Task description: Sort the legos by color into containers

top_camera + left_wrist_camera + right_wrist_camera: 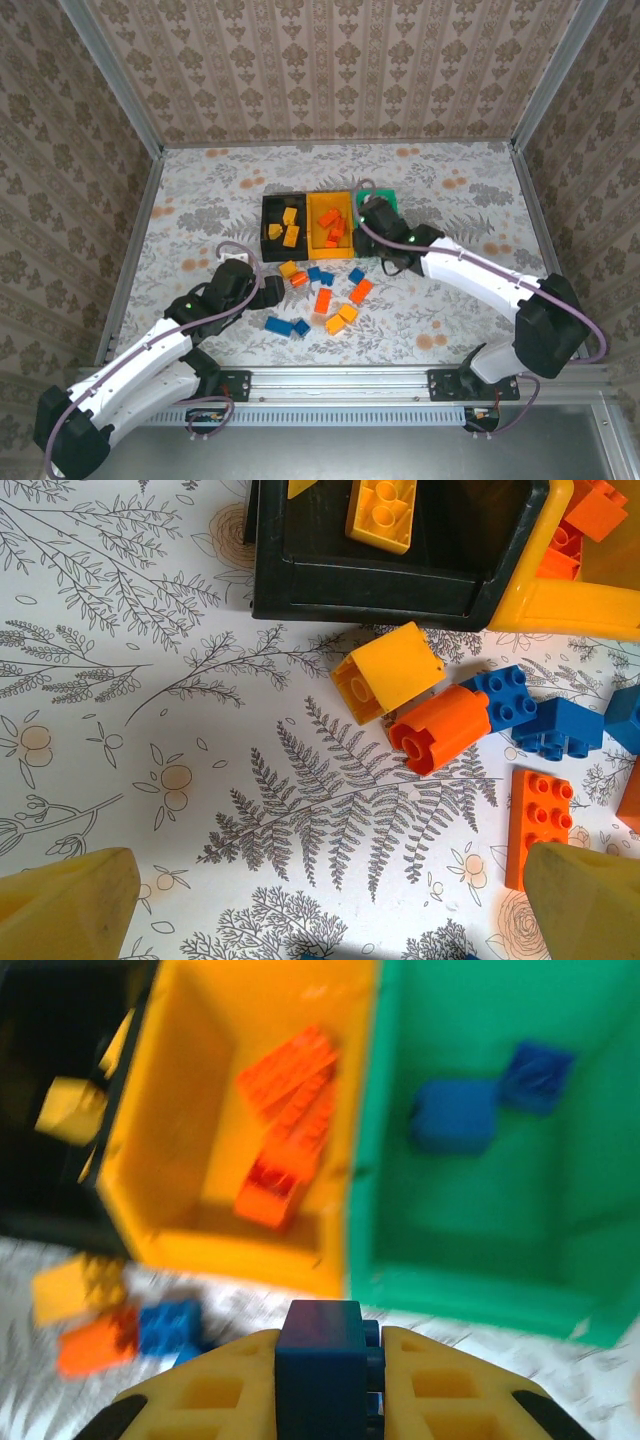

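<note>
Three joined bins stand mid-table: black [268, 232], orange-yellow [312, 228], green [388, 198]. My right gripper [325, 1380] is shut on a blue brick [320, 1350], held just in front of the green bin's near wall [460, 1280]. That bin holds two blue bricks [455, 1115]. Red-orange bricks [290, 1110] lie in the orange-yellow bin and yellow ones [290, 228] in the black bin. My left gripper [330, 920] is open over bare cloth, short of a yellow brick [388, 670] and an orange brick [440, 728].
Several loose bricks lie in front of the bins: blue [279, 325], orange [323, 300], orange [361, 290], yellow [341, 318]. A floral cloth [200, 210] covers the table, and patterned walls close it on three sides.
</note>
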